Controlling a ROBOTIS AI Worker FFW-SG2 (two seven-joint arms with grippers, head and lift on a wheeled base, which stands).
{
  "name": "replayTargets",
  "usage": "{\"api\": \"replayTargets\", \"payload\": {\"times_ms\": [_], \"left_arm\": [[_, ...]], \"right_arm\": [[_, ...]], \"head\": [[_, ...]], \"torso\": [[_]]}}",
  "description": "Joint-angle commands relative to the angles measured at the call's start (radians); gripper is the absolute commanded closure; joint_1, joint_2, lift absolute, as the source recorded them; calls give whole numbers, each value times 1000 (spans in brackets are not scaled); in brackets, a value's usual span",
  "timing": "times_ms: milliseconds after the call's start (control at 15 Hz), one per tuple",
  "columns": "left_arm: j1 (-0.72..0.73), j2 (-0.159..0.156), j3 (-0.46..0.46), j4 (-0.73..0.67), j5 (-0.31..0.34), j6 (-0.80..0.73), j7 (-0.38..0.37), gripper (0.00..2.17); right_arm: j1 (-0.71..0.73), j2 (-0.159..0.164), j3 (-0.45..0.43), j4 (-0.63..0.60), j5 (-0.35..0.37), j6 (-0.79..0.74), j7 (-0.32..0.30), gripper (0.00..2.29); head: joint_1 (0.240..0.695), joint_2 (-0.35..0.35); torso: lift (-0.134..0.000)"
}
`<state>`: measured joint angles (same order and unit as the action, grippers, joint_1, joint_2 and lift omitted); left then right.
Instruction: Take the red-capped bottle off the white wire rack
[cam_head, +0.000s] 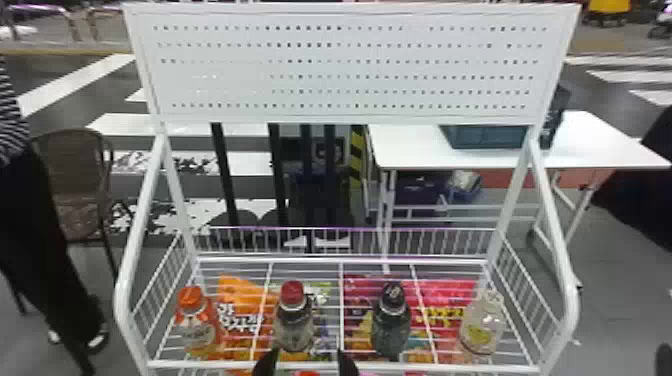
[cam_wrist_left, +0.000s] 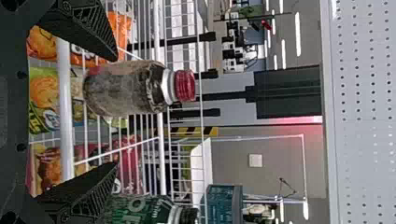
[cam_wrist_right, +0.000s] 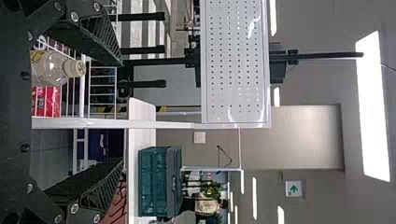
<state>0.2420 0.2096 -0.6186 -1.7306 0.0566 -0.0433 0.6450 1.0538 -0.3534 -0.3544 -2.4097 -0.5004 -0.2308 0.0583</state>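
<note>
The red-capped bottle (cam_head: 293, 317) stands upright on the white wire rack (cam_head: 341, 260), second from the left. My left gripper (cam_head: 306, 364) is at the rack's front edge, just in front of that bottle, its fingers spread. In the left wrist view the red-capped bottle (cam_wrist_left: 135, 87) lies beyond and between the open fingers of my left gripper (cam_wrist_left: 116, 112), nearer the upper one and touched by neither as far as I can tell. My right gripper (cam_wrist_right: 122, 112) is open near the rack's right side, nothing between its fingers.
An orange-capped bottle (cam_head: 196, 320) stands left of it; a dark-capped bottle (cam_head: 391, 320) and a clear bottle (cam_head: 482, 322) stand to the right. Snack bags (cam_head: 240, 310) lie beneath the wires. White side rails (cam_head: 555, 215) and a perforated panel (cam_head: 345, 65) frame the rack.
</note>
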Motion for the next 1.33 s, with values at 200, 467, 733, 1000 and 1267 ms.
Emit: {"api": "replayTargets", "payload": {"times_ms": [200, 467, 733, 1000, 1267], "left_arm": [[-110, -29, -1, 94, 80, -62, 5, 90], [-165, -41, 5, 192, 100, -86, 22, 90], [-222, -45, 10, 284, 140, -120, 19, 90], [-285, -55, 10, 368, 183, -141, 7, 90], [-290, -56, 8, 367, 192, -145, 16, 539]], "right_arm": [[0, 1, 0, 3, 2, 0, 2, 174], [-1, 1, -6, 14, 3, -3, 0, 174], [-6, -1, -8, 17, 3, -3, 0, 174], [-5, -1, -14, 17, 3, -3, 0, 174], [-1, -1, -20, 23, 0, -3, 0, 174]], "head": [[499, 0], [499, 0], [499, 0], [499, 0], [499, 0]], "torso": [[0], [0], [0], [0], [0]]}}
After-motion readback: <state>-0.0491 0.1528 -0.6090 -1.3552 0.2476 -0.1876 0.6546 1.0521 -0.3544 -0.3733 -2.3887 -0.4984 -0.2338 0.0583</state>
